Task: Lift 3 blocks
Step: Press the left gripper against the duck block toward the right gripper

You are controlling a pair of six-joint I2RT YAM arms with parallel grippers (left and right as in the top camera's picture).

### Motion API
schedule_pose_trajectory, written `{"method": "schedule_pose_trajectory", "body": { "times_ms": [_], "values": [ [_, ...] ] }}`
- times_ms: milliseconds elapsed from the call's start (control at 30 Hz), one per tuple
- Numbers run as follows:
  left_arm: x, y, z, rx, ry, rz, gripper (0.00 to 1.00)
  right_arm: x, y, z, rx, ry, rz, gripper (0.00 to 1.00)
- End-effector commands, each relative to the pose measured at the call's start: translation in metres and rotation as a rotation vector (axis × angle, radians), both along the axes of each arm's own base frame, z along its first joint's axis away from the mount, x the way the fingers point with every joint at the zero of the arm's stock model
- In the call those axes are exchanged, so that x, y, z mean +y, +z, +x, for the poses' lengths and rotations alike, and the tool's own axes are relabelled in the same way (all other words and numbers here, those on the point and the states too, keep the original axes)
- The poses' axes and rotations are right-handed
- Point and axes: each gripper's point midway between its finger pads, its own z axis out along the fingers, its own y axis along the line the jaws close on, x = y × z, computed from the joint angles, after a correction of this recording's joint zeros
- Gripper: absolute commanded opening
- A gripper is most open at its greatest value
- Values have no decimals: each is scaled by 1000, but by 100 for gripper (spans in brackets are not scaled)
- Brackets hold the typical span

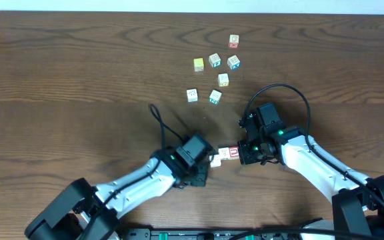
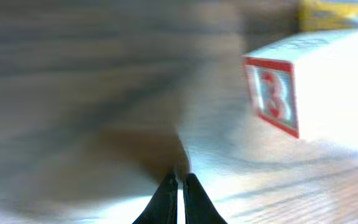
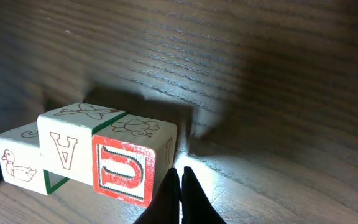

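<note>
Wooden blocks (image 1: 227, 154) sit in short row on desk (image 1: 79, 73), between both arms. Row's long axis runs from left fingers (image 1: 213, 161) to right fingers (image 1: 241, 153). Both pairs pinched shut, empty, one just off each end. At right-arm end, red block (image 3: 124, 169) just beside those fingers. Lift likely needs end-to-end squeeze.

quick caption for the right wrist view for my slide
Shut right pincer beside a row of three wooden blocks, duck, A and red U faces toward the camera, dark wood table behind.
</note>
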Motion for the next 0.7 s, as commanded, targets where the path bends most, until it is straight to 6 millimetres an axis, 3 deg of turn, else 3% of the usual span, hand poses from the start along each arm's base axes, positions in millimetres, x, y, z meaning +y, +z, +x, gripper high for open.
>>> {"method": "schedule_pose_trajectory", "body": {
  "times_ms": [0, 233, 667],
  "values": [
    [-10, -1, -6, 8, 51, -28, 8, 2, -1, -3, 1, 23, 4, 1],
    [-28, 9, 11, -64, 70, -106, 7, 2, -1, -3, 1, 23, 4, 1],
    [-35, 12, 21, -103, 88, -134, 8, 2, -1, -3, 1, 23, 4, 1]
  ]
}}
